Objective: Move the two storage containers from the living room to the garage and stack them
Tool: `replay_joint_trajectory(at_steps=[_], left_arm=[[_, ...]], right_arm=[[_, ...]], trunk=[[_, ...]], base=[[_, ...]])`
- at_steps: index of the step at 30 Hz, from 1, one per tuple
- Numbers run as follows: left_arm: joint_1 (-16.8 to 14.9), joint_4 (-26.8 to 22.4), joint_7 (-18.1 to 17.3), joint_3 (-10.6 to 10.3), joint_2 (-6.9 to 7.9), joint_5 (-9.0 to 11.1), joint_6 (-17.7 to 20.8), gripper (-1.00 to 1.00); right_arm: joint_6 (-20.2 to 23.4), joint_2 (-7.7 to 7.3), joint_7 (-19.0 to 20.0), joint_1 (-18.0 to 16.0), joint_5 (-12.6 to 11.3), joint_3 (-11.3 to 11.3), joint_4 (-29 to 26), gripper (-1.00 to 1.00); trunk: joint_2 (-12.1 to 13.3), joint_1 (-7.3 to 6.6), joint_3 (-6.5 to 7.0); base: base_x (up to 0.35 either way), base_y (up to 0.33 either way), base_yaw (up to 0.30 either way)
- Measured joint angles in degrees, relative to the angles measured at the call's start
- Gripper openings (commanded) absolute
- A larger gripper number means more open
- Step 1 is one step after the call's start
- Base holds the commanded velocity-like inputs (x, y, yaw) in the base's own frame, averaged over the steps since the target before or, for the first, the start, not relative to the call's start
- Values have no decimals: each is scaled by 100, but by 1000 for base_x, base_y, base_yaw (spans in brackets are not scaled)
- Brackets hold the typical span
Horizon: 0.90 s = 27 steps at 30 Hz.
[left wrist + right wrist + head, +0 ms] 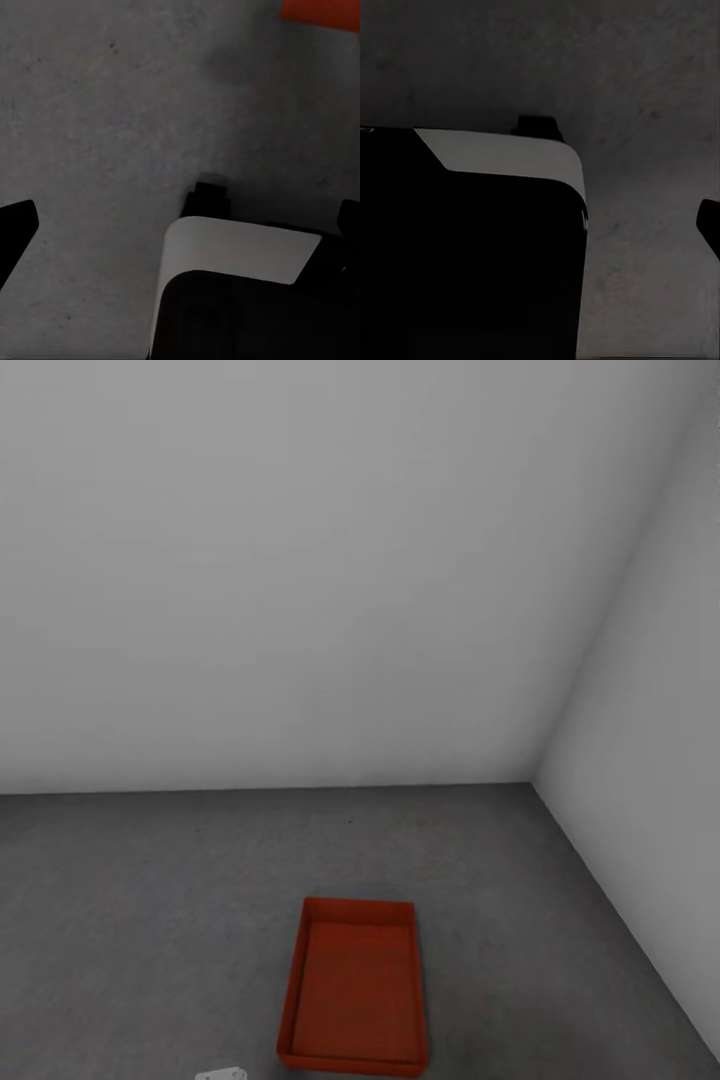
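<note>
One storage container (354, 990) sits open and empty on the garage floor (150, 920), near the corner where two grey-white walls (300, 560) meet. In the left wrist view an orange-red corner of it lies beyond the left gripper (180, 217), apart from it; whether either gripper is clenched or released, I cannot tell.

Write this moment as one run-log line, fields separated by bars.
place: garage | container: one, open-top, empty, flat on concrete floor near wall corner | stack: not yet made | jaws: state unclear
</note>
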Motion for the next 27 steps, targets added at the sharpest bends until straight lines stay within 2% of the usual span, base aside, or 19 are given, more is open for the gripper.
replay_joint_trajectory(at_steps=[9,18,27], left_arm=[[70,0,-2,1,0,7,-3,100],[487,0,-89,4,13,5,-10,100],[534,-5,-105,2,10,0,-6,100]], right_arm=[[-43,-33,63,52,13,-2,0,100],[-207,-54,198,331,39,-6,0,100],[-276,-73,287,423,33,-6,6,100]], trunk=[[0,0,80],[0,0,159],[0,0,239]], base=[[0,0,-65],[0,0,-75],[0,0,-81]])
